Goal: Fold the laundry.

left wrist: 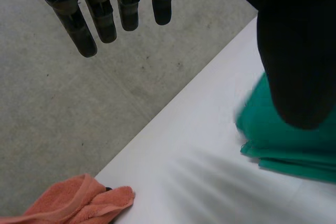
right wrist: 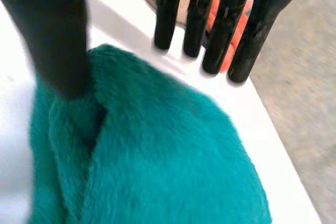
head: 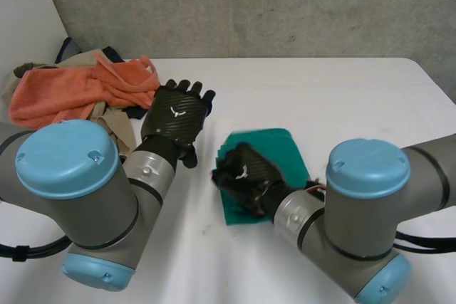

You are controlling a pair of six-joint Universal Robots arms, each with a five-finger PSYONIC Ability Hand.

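A folded green towel lies on the white table, right of centre. My right hand is moving fast over its left edge. In the right wrist view the fingers are straight and reach past the green towel over bare table, while the thumb is over the pile. My left hand hovers open above the table, between the green towel and an orange towel. In the left wrist view its fingers are straight, and the green towel lies beyond the thumb.
The orange towel tops a heap of laundry at the table's back left, with a beige garment and dark cloth under it. The table's far edge meets a grey concrete wall. Bare table lies in front of the green towel.
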